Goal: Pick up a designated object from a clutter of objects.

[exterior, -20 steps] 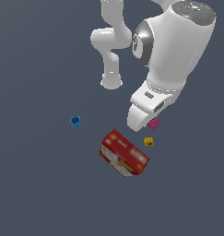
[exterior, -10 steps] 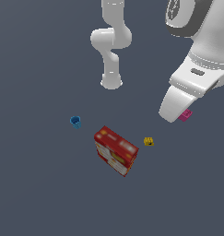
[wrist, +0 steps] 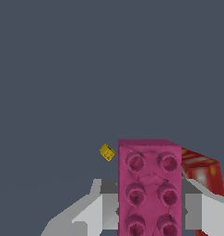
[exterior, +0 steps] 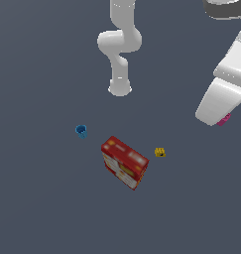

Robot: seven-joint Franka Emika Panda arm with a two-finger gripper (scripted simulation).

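My gripper (wrist: 149, 207) holds the pink block (wrist: 149, 186), clamped between its jaws, high above the red box (exterior: 124, 162). A weak pinch could let it slip and fall.

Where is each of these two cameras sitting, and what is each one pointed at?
Exterior view: off the arm and raised, looking down at the floor with the red box, blue cup and yellow block; the white arm's base and links show.
Wrist view: on the wrist, looking past the gripper, whose grey fingers flank the pink block.
Shared: the pink block, mostly hidden behind the arm in the exterior view, plus the yellow block and red box.
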